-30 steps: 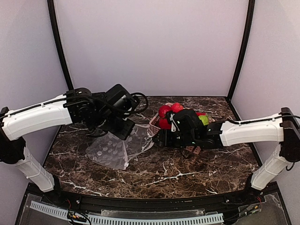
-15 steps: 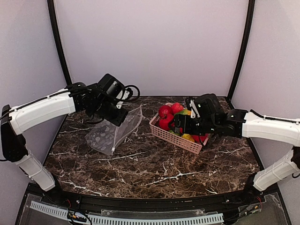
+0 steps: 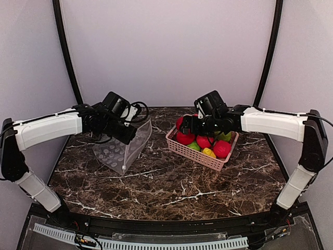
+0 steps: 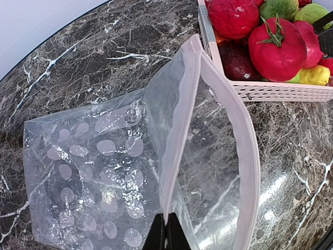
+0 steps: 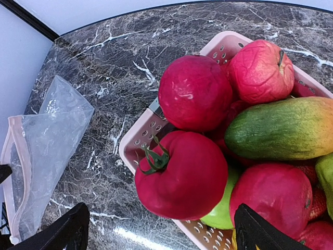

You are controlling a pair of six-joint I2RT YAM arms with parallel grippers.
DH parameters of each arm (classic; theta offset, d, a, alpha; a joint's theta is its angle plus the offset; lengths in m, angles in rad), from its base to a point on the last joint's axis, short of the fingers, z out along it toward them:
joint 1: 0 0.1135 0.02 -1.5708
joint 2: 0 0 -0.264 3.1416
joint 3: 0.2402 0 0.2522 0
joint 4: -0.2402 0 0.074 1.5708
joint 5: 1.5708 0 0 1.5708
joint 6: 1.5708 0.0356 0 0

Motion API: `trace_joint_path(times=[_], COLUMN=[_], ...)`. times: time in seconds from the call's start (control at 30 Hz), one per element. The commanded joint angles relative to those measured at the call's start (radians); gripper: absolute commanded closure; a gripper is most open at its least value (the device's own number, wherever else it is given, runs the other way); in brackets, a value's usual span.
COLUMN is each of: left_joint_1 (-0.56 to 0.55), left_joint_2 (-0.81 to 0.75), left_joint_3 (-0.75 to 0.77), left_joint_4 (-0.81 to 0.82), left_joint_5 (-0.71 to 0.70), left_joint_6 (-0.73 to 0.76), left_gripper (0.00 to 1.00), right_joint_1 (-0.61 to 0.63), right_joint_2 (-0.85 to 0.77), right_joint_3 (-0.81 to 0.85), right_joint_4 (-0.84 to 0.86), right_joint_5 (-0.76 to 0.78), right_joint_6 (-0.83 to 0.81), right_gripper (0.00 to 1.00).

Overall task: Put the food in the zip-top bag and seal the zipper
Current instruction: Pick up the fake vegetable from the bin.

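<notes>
The zip-top bag (image 3: 120,152), clear with whitish dots, stands tilted on the marble left of centre. My left gripper (image 3: 130,134) is shut on the near strip of its zipper (image 4: 179,130) and holds the mouth open toward the basket; its fingertips (image 4: 166,235) pinch the strip. The far zipper strip (image 4: 244,140) bows outward. The food lies in the pink basket (image 3: 200,156): a red tomato with a green stem (image 5: 182,174), two red apples (image 5: 195,91) and other pieces. My right gripper (image 3: 190,127) hangs open and empty over the basket's left end, its fingers (image 5: 70,232) either side of the tomato.
The basket also holds a green-yellow mango (image 5: 281,130), a green fruit and a small yellow one (image 3: 209,152). The bag also shows at the left of the right wrist view (image 5: 41,140). Walls enclose the back and both sides of the marble table (image 3: 171,192).
My left arm has moved the bag's mouth edge down and back, so the bag stands open. My right arm has swung from beside the bag to above the basket's far left end.
</notes>
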Motion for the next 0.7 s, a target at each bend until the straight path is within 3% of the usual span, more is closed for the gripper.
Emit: trace_joint_path(times=[0.0, 0.67], left_joint_1=[0.008, 0.018], left_joint_2=[-0.073, -0.115], left_joint_3=[-0.062, -0.154], left_joint_4=[0.107, 0.175], left_joint_5=[0.021, 0.061], left_joint_6=[0.022, 0.008], left_gripper=[0.99, 0.99], right_joint_1=[-0.018, -0.024], right_joint_2=[0.052, 0.190], right_joint_3=[0.057, 0.099], right_joint_4=[-0.001, 0.009], right_joint_5=[-0.021, 0.038], right_joint_6=[-0.005, 0.061], right_gripper=[0.07, 0.14])
